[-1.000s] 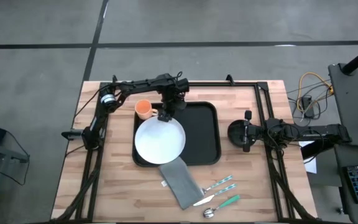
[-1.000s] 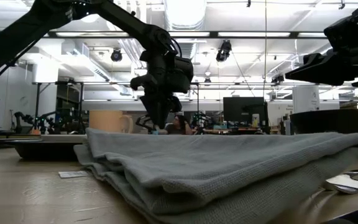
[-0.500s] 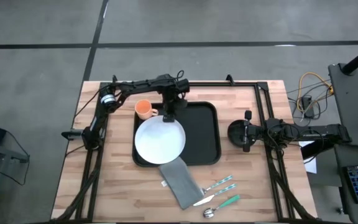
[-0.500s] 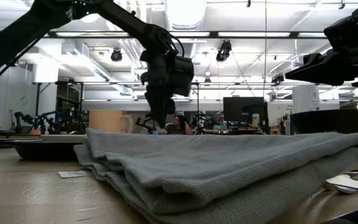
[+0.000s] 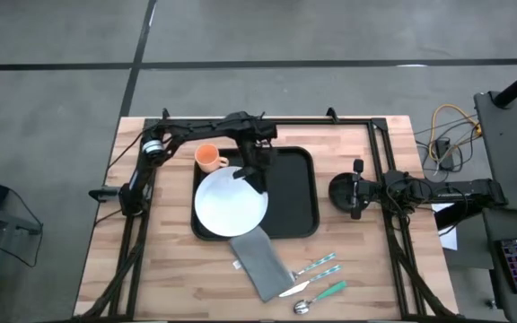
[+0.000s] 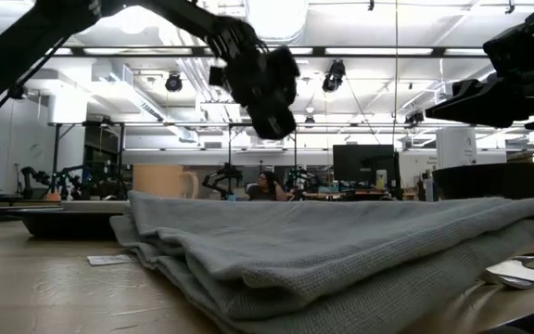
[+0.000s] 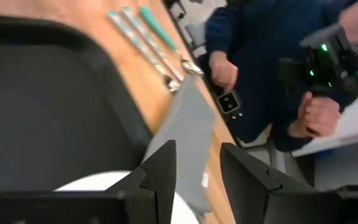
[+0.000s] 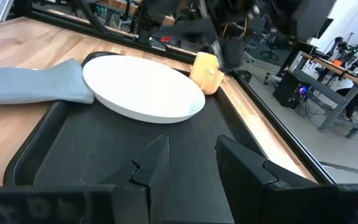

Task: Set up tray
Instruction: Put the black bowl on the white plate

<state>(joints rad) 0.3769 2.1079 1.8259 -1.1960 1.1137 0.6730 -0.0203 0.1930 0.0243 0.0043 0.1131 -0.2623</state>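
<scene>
Black rimmed tray [image 5: 290, 193], round-cornered

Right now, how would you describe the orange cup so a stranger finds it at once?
Find the black tray in the middle of the wooden table. At the tray's far left corner, beside the white plate, stands the cup, the only orange thing there.

Past my left gripper [image 7: 197, 174], fingers apart, I see the tray [image 7: 42, 112], napkin [image 7: 188, 134], cutlery [image 7: 148, 43] and a person's hands [image 7: 224, 70].
</scene>
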